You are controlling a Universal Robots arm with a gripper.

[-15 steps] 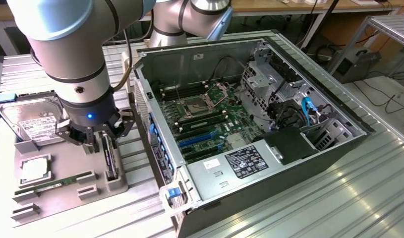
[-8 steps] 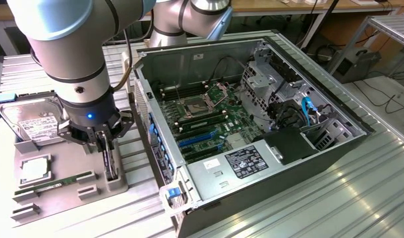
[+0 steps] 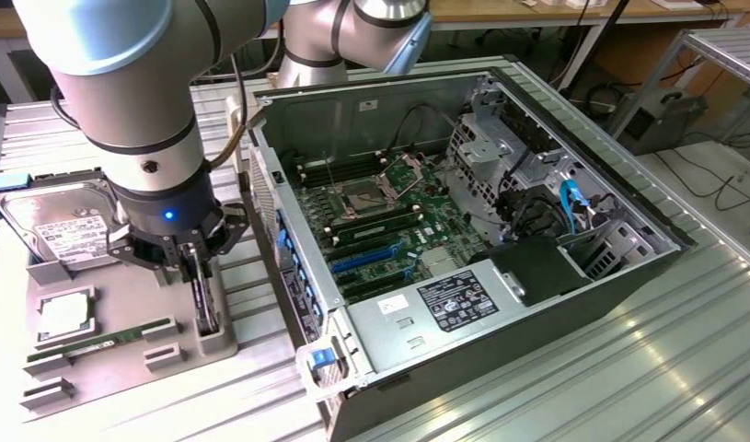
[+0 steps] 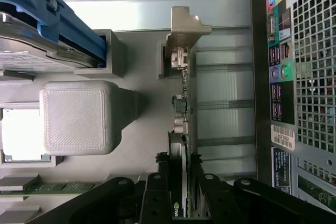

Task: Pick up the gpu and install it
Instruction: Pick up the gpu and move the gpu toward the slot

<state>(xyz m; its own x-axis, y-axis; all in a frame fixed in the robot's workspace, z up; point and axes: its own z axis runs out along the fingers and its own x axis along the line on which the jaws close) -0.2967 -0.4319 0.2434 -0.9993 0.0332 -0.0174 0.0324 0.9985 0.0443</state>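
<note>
The gpu point(image 3: 206, 299) is a thin black card standing edge-on in a slot of the grey parts tray point(image 3: 142, 373), at the exterior view's left of the open computer case point(image 3: 473, 230). My gripper point(image 3: 194, 265) is lowered straight over it. In the wrist view the two black fingers point(image 4: 156, 187) press against both faces of the gpu point(image 4: 181, 129), whose silvery bracket end rests in the tray's grey holder point(image 4: 184, 30). The gripper point(image 4: 177, 184) is shut on the card, which still sits in its slot.
On the tray lie a silver hard drive point(image 3: 62, 230), a square processor point(image 3: 65, 313) and a green memory stick point(image 3: 105, 339). The case lies open with its motherboard and blue expansion slots point(image 3: 368, 262) showing. Its rear panel point(image 4: 299, 77) stands close beside the card.
</note>
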